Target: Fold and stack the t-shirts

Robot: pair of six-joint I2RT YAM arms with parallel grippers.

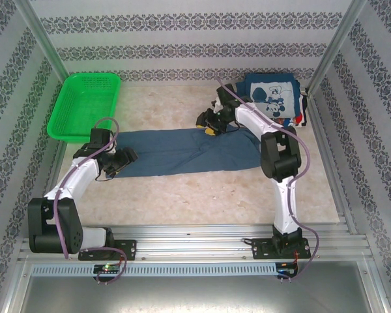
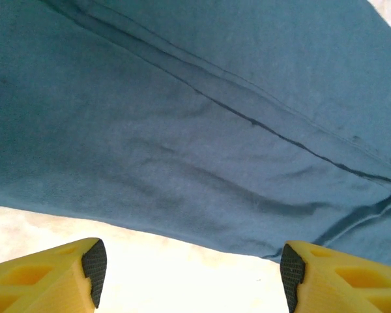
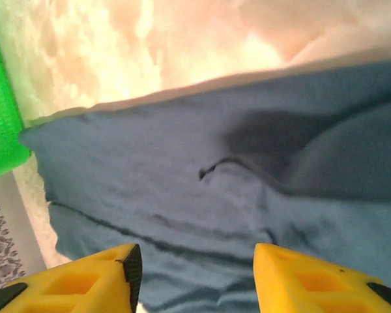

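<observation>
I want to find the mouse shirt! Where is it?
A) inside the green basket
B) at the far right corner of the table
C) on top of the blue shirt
B: the mouse-print shirt lies folded at the far right, well apart from the green basket at the far left and the blue shirt spread in the middle.

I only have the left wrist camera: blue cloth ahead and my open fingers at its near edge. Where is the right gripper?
Observer: The right gripper is at the far edge of the blue shirt, a bit right of its middle, with its fingers open over the cloth.
Operator: How does the shirt lie overall?
Observer: It lies as one long band running left to right across the table. Your left gripper is at its left end.
Operator: Is anything folded already?
Observer: Yes, a folded navy shirt with a white cartoon print lies at the far right corner.
</observation>
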